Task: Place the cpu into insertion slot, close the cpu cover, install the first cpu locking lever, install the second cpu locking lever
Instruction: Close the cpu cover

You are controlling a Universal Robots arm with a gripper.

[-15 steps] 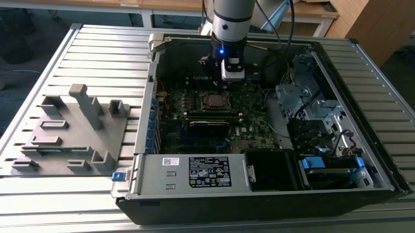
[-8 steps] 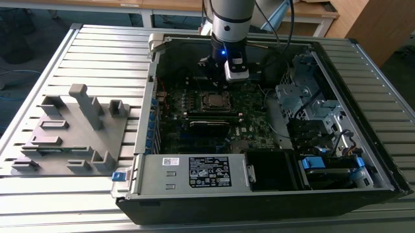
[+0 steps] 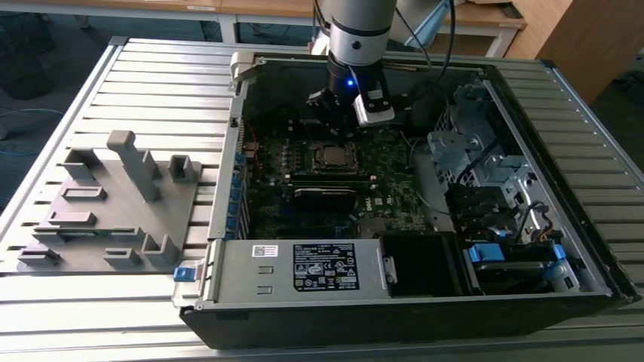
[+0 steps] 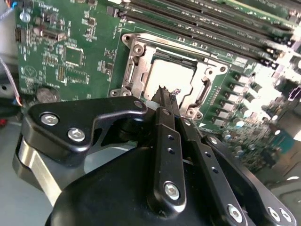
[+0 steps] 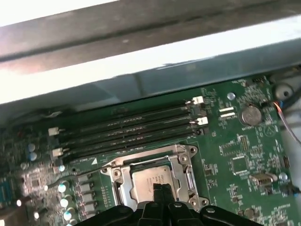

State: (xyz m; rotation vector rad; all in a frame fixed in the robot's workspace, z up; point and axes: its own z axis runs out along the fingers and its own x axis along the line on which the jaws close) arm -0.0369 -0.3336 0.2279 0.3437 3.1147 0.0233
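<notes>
Closed gripper (image 4: 165,92) poised over the cpu (image 4: 173,75), framed by the cpu cover (image 4: 138,73).

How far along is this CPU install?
Done: the flat silver-grey square cpu sits seated, and the thin dark-silver metal frame cover lies closed over it. In hand: the end effector, shut, is poised over them. Left: the two locking levers; whether either is latched cannot be told.

ribbed aluminium table (image 3: 161,83), wooden desks (image 3: 267,9) behind it, wooden cabinet (image 3: 589,41) at the exterior view's right, dark floor (image 3: 71,30) far left.
</notes>
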